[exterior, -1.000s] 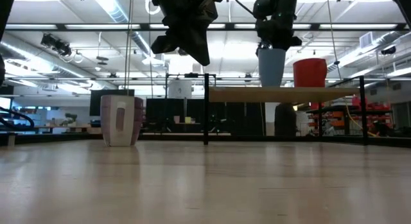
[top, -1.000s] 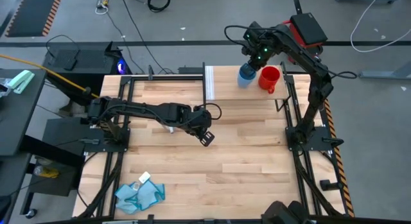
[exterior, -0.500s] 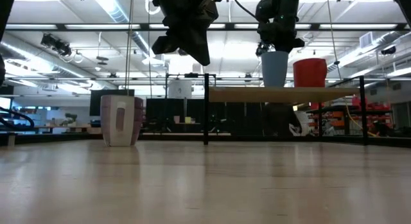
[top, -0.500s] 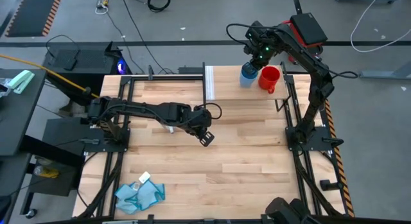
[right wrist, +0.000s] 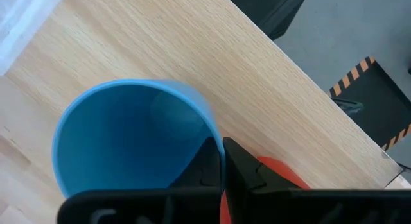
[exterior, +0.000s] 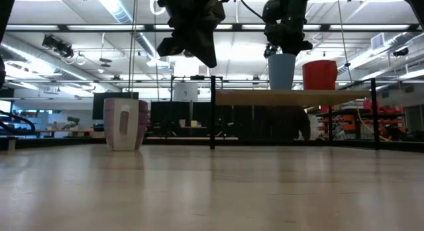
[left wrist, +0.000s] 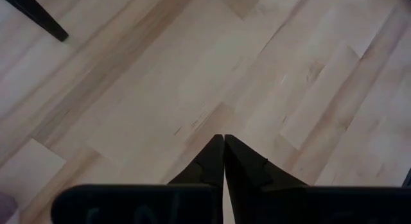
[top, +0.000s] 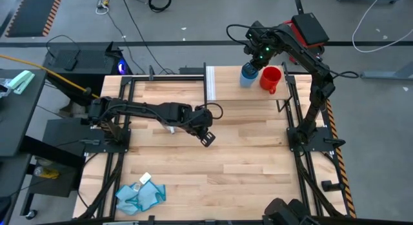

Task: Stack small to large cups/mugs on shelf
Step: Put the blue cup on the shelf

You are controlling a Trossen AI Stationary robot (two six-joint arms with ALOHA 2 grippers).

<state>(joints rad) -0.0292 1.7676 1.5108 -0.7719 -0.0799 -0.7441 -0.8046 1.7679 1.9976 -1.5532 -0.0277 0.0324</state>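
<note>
My right gripper [top: 253, 62] is shut on the light-blue cup [top: 247, 77] over the middle of the raised wooden shelf [top: 235, 91]. The cup stands upright just left of the red mug [top: 270, 78], which sits on its base on the shelf. In the low view the blue cup [exterior: 281, 71] has its bottom at the shelf top [exterior: 344, 95]; whether it rests there I cannot tell. My left gripper [top: 208, 140] is shut and empty, hovering over the table's middle. The purple-grey mug [exterior: 124, 124] stands on the tabletop, hidden under the left arm in the high view. My right gripper pinches the blue cup's rim [right wrist: 212, 129] on the side facing the red mug [right wrist: 273, 171], one finger [right wrist: 204, 161] inside the cup and one [right wrist: 243, 165] outside. The fingers come from above, pointing down. The cup is upright in the hold.
A crumpled blue cloth [top: 139, 195] and a small white item [top: 144, 178] lie near the table's near left corner. The shelf has a white panel [top: 210, 83] at its left end and dark posts [exterior: 212, 112]. Bare wood stretches between the left gripper and the near edge.
</note>
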